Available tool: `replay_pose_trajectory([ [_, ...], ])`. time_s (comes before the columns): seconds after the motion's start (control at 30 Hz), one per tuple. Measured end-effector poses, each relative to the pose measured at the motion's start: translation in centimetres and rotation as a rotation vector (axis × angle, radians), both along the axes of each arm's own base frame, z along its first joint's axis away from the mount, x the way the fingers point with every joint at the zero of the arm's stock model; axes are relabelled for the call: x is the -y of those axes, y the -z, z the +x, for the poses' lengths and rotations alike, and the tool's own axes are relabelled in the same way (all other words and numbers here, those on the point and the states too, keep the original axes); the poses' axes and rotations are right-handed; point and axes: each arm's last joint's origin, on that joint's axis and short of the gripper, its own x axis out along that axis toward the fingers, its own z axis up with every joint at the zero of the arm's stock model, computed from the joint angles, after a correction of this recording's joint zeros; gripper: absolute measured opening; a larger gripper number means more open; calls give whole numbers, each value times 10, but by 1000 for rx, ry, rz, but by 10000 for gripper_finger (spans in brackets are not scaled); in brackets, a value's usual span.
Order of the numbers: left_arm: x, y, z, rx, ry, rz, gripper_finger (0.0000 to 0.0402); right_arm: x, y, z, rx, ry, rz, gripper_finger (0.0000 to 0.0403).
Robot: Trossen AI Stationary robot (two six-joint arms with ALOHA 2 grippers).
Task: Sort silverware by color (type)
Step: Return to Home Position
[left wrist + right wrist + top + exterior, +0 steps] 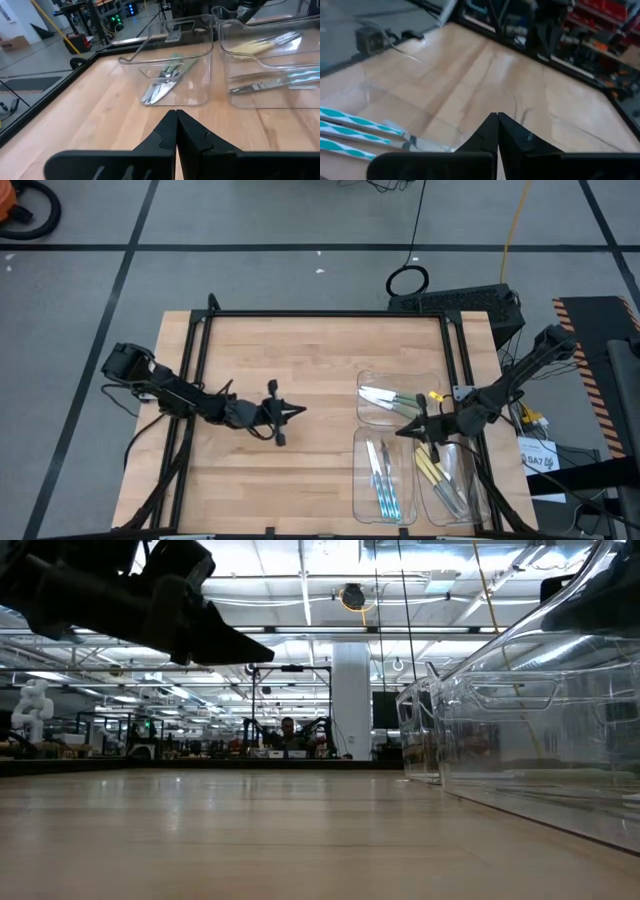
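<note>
Pastel silverware (385,480) lies in clear trays (356,470) while I see left end effector (298,412) and right end effector (400,430) pressed together.

On the wooden table (300,350) lie a far tray (363,392), a near left tray (357,480) and a near right tray (450,521), all clear, all close to the right pincer (402,430).

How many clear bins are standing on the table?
3, all on the table's right half: the far bin holds green-handled silverware, the near left bin blue-handled silverware, the near right bin yellow-handled silverware. None seems hidden.
</note>
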Motion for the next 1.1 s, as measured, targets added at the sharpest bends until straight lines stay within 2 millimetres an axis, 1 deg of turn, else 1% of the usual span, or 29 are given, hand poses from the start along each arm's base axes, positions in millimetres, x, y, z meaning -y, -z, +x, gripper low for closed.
replay_pose_trajectory([
  [0.2,1,4,-5,1,8,-5,5,5,10,-3,118,-21,13,2],
  [0.3,-1,9,-13,15,13,5,5,7,10,-5,167,-38,47,2],
  [0.4,-11,15,-31,75,-7,-21,5,10,6,-5,201,-25,76,2],
  [0.5,-21,22,-54,142,-8,-62,5,11,6,-5,208,-17,83,2],
  [0.63,-29,26,-80,232,26,-116,5,13,5,-6,214,-12,83,2],
  [0.7,-30,28,-88,245,39,-123,5,14,5,-7,212,-10,78,2],
  [0.87,-30,28,-88,231,79,-99,5,15,4,-10,212,-11,81,2],
  [0.97,-30,24,-88,245,116,-47,5,16,5,-11,203,-8,96,2],
  [1.1,-39,15,-89,289,85,8,5,17,6,-13,185,-7,93,2],
])
